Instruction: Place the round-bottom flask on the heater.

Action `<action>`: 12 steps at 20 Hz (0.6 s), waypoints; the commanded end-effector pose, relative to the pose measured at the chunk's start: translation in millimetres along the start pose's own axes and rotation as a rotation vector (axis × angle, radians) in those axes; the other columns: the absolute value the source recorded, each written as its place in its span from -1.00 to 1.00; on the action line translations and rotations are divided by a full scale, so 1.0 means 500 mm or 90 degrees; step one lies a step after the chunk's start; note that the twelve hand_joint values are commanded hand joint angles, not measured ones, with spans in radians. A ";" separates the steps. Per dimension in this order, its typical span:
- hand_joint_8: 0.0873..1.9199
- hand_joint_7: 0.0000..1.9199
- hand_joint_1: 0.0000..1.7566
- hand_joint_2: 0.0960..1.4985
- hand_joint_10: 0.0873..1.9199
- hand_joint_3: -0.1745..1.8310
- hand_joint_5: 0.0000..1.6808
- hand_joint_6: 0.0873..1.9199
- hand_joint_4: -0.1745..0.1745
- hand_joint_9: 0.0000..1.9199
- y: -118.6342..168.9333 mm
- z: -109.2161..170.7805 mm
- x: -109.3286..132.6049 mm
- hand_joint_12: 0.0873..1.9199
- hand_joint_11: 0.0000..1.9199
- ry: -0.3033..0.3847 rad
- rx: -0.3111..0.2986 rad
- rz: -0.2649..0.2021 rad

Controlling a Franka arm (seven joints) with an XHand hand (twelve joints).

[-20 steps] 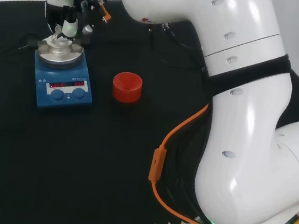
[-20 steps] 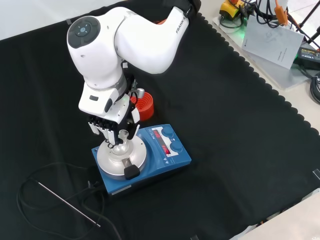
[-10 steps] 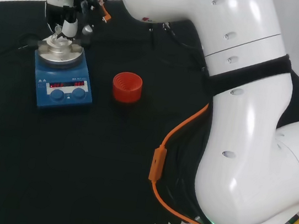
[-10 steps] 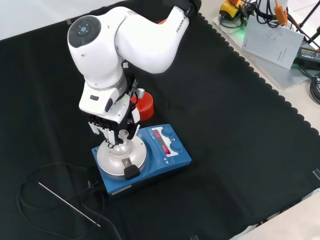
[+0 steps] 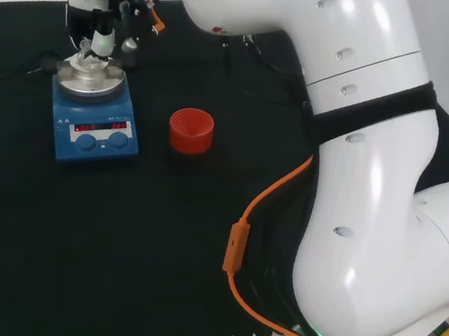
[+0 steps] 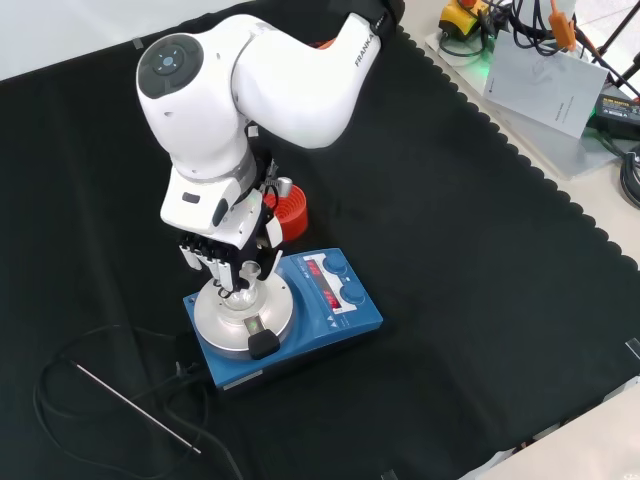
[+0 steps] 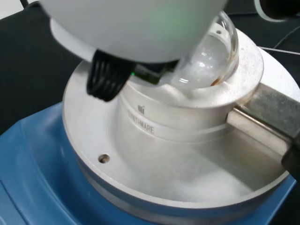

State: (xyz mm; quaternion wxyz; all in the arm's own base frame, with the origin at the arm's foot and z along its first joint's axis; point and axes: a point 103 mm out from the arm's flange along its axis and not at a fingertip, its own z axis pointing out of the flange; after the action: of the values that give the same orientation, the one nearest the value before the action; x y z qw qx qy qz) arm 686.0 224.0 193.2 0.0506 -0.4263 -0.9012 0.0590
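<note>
Head view – heater (image 5: 94, 116): blue, seen far left on the cloth (image 5: 113, 244), round metal block on top.
Head view – hand (image 5: 102, 30): held right above the block, fingers pointed down round the flask (image 5: 89, 61); grip state hard to read here.
Head view – flask: clear glass, seated in the block's top, neck up betw. the fingers.
Head view – stand (image 5: 190, 131): red ribbed ring, right of the heater, apart from it, nothing in it.
Front view – hand (image 6: 228, 258): black/white, seen under the white link, fingers curled down round the flask neck (image 6: 238, 290) over the block.
Front view – heater (image 6: 290, 315): blue body, dials facing right, silver plate at its left end; black handle at the near rim.
Front view – stand (image 6: 290, 215): red, just beyond the heater, partly hidden by the arm.
Front view – rod (image 6: 135, 405): thin metal, lying w/ a black cable on the cloth, near left of the heater.
Wrist view – flask (image 7: 208, 58): round clear bulb sunk in the block's well (image 7: 187, 117), touching its rim.
Wrist view – hand (image 7: 108, 77): a black ribbed fingertip is seen close beside the bulb, over the block's edge.
Wrist view – heater (image 7: 28, 178): blue casing under the silver plate.
</note>
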 end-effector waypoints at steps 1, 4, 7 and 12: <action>-0.37 0.53 0.46 -0.43 -0.55 0.07 0.56 -0.35 -1.00 0.80 0.002 0.001 -0.001 0.12 0.50 0.008 0.009 -0.002; -0.35 0.59 0.30 -0.62 -0.50 0.12 0.01 -0.17 -1.00 0.79 -0.001 0.000 -0.006 0.16 0.47 0.008 0.017 -0.001; -0.10 0.42 0.15 -0.67 -0.37 0.09 -0.54 -0.07 -1.00 0.68 -0.005 -0.001 -0.012 0.22 0.41 0.016 0.023 0.002; 0.03 0.24 -0.02 -0.65 -0.24 0.05 -0.76 -0.29 -0.90 0.53 -0.010 0.002 -0.016 0.28 0.33 0.022 0.033 0.003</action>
State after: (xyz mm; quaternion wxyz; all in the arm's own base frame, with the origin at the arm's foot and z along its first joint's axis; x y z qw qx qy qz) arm 688.7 218.4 195.4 0.0698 -0.4273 -0.8987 0.0702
